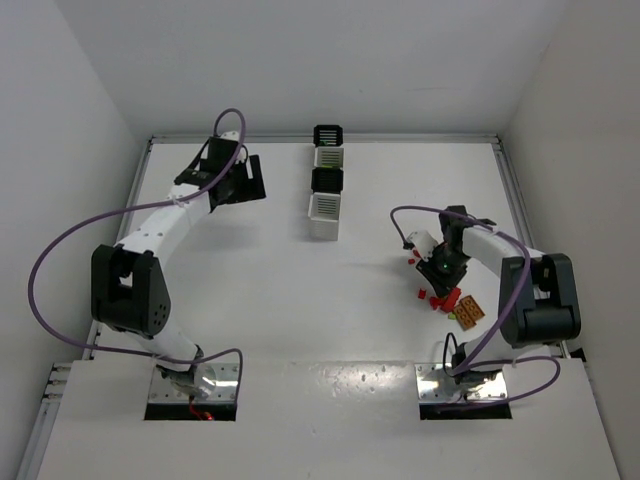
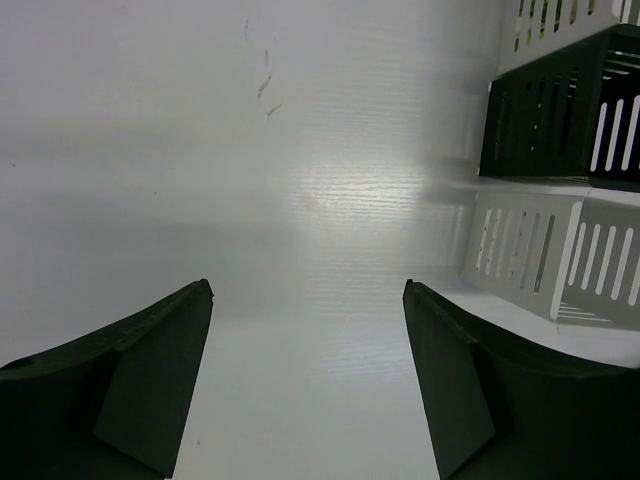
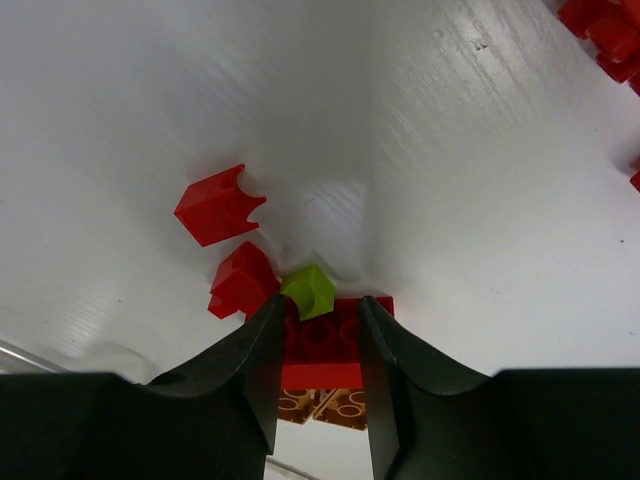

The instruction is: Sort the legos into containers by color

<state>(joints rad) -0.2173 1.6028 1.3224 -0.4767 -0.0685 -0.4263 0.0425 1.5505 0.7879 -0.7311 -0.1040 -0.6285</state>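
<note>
The legos lie in a small pile [image 1: 440, 297] at the right: red bricks, a yellow-green piece and orange studded plates [image 1: 468, 310]. My right gripper [image 1: 440, 272] is low over this pile. In the right wrist view its jaws [image 3: 320, 300] stand narrowly apart over a red brick [image 3: 335, 340], which reaches past the right fingertip. A small green brick [image 3: 310, 288] sits at the left fingertip, with orange plates [image 3: 325, 405] below. My left gripper [image 1: 245, 180] is wide open and empty [image 2: 308, 285], left of the containers. The containers run black [image 1: 328, 135], white [image 1: 328, 156], black [image 1: 327, 180], white [image 1: 324, 215].
Two loose red pieces [image 3: 215, 205] [image 3: 242, 280] lie left of the right fingers, and more red bricks [image 3: 600, 35] lie at the far upper right. A lone red piece [image 1: 412, 260] lies left of the pile. White [image 2: 540, 255] and black [image 2: 545, 115] bins show in the left wrist view.
</note>
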